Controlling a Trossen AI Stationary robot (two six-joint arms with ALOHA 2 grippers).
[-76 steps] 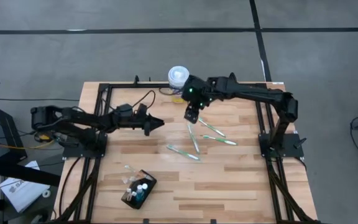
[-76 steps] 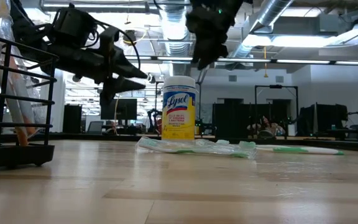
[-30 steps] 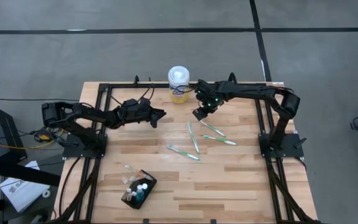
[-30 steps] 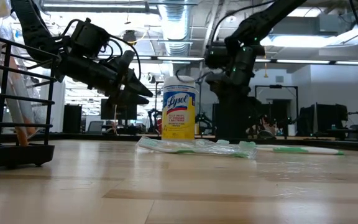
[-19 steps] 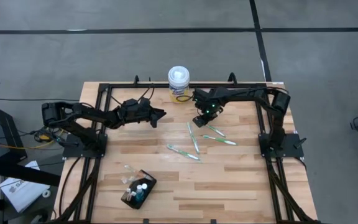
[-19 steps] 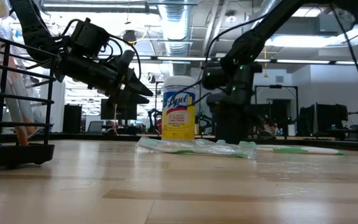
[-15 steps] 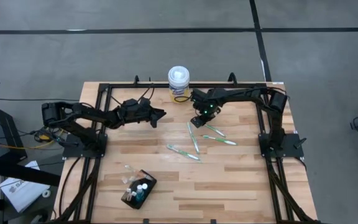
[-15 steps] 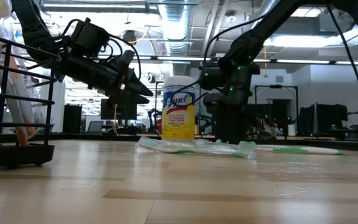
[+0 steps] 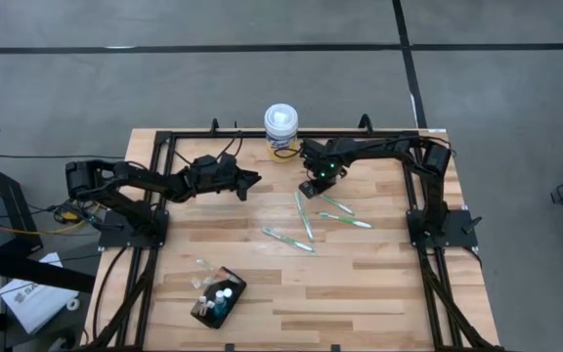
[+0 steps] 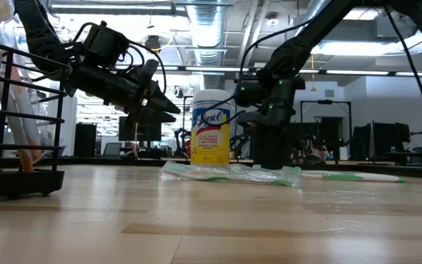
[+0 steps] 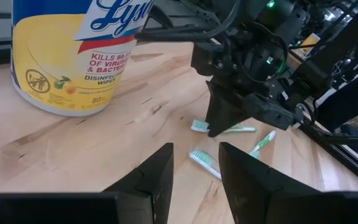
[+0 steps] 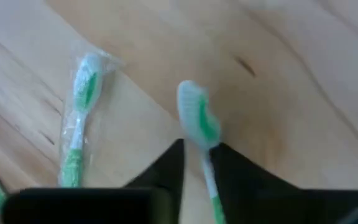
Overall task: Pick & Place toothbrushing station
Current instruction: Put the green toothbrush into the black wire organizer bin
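- Right gripper (image 12: pixel 196 163) is lowered to the wooden slatted desk (image 9: pixel 360 284), jaws closing around the neck of a green-and-white toothbrush (image 12: pixel 199 121).
- A second, plastic-wrapped green toothbrush (image 12: pixel 79 118) lies beside it.
- Left gripper (image 11: pixel 196 163) is held above the desk near the yellow-labelled wipes canister (image 11: pixel 73 56), jaws parted, nothing grasped.
- Black box-shaped toothbrushing station (image 9: pixel 218 297) sits at the desk's near-left part, well apart from both grippers.

The wipes canister (image 9: pixel 281 132) stands at the table's (image 9: pixel 360 284) far edge, 4 toothbrushes (image 9: pixel 306 217) mid-table, the toothbrushing station (image 9: pixel 218 297) near-left.
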